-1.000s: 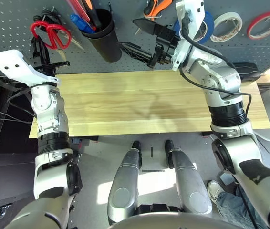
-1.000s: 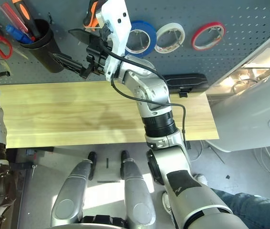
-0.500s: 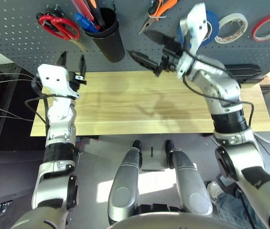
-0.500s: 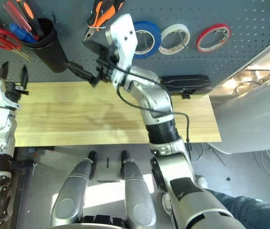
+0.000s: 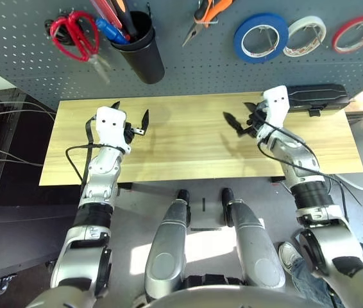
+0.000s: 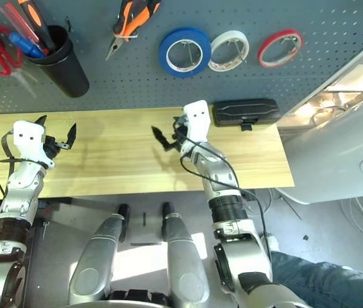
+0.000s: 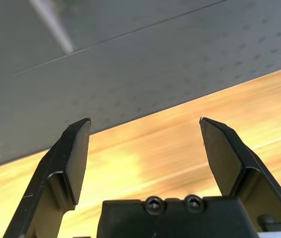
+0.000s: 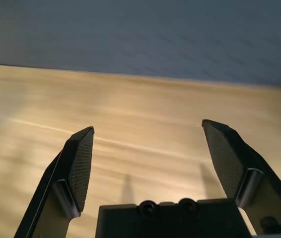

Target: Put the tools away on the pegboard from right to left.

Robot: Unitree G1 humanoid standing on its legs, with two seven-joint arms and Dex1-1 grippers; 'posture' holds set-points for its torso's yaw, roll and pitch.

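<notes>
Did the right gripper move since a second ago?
Yes. The right gripper came down from the pegboard, beside the blue tape, to the table.

Seen over the wooden counter (image 5: pixel 188 138), both arms are built of silver-grey shells broken by black ribbed collars at the forearm joints, with darker patches lower toward the shoulders. Each wrist ends in a white angular housing, and from it rises a pair of black, tapering fingers. The left hand (image 5: pixel 130 114) carries a thin black cable that loops out from its white housing along the forearm nearest the counter's left edge. The right hand (image 5: pixel 240 117) has a similar black cable trailing down its forearm toward the counter's front edge. In the wrist views, the finger pads (image 8: pixel 82 163) show a fine cross-hatched texture, and two small hex screws (image 7: pixel 173 202) sit in the black base block between the fingers.
</notes>
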